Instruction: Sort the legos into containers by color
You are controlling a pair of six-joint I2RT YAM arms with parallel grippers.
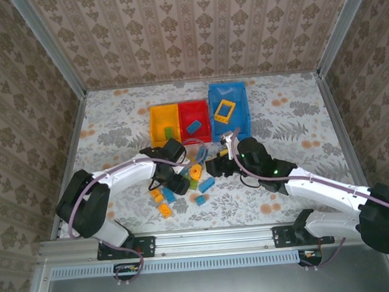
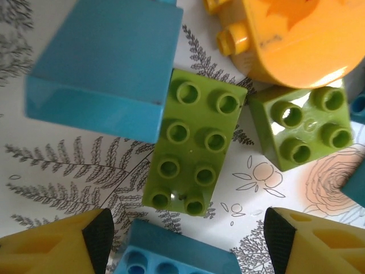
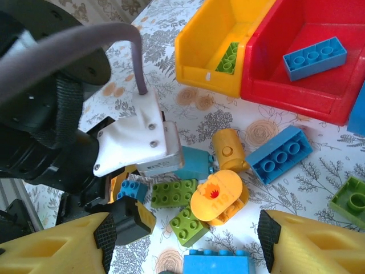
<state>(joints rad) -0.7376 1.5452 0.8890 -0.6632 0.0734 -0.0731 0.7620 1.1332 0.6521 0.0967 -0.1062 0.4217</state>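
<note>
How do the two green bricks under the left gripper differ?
The long green brick has eight studs in two rows; the square green brick has four. The long one lies against the blue sloped piece; the square one sits beside the orange round piece. Both are lime green, studs up, flat on the table.

The green brick (image 2: 191, 148) is gleaming as smooth, glossy plastic, its studs catching small highlights. The orange round piece (image 2: 296, 40) is shining the same way. The red bin (image 3: 296, 100) and yellow bin (image 3: 205, 68) are showing smooth, faintly shiny plastic. The table cover (image 1: 112, 118) is looking matt and flower-printed. The left fingers (image 2: 45, 248) are showing matt yellow plastic with black, finely textured pads (image 2: 100, 240). The front rail (image 1: 207, 237) is showing as pale, dull metal.
</note>
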